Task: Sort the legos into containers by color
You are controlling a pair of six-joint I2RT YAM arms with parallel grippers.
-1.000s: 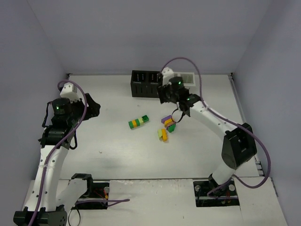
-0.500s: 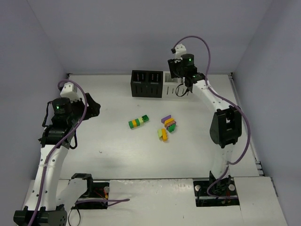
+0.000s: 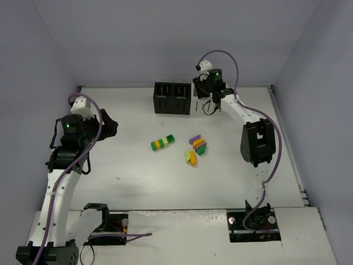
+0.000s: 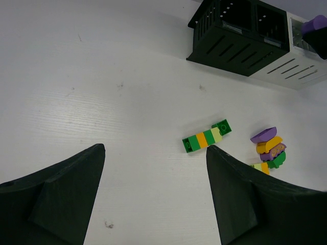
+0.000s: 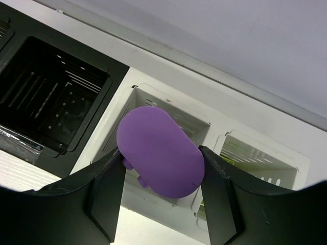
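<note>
My right gripper (image 5: pixel 161 171) is shut on a rounded purple lego (image 5: pixel 161 152), held above the first white container (image 5: pixel 134 97) next to the black containers (image 5: pixel 56 92). From above, the right gripper (image 3: pixel 206 101) hangs over the white bins to the right of the black pair (image 3: pixel 172 98). A joined strip of dark green, orange-yellow and lime legos (image 3: pixel 162 143) lies mid-table, with a small pile of purple, orange-yellow and green legos (image 3: pixel 195 149) to its right. My left gripper (image 4: pixel 156 153) is open over bare table, short of the strip (image 4: pixel 207 137).
A second white container (image 5: pixel 265 153) sits to the right of the first, with something lime-green showing inside. The back wall stands right behind the row of bins. Purple cables loop off both arms.
My right arm has swung from just above the lego pile back to the white containers, carrying the purple lego. The left arm has not moved.
</note>
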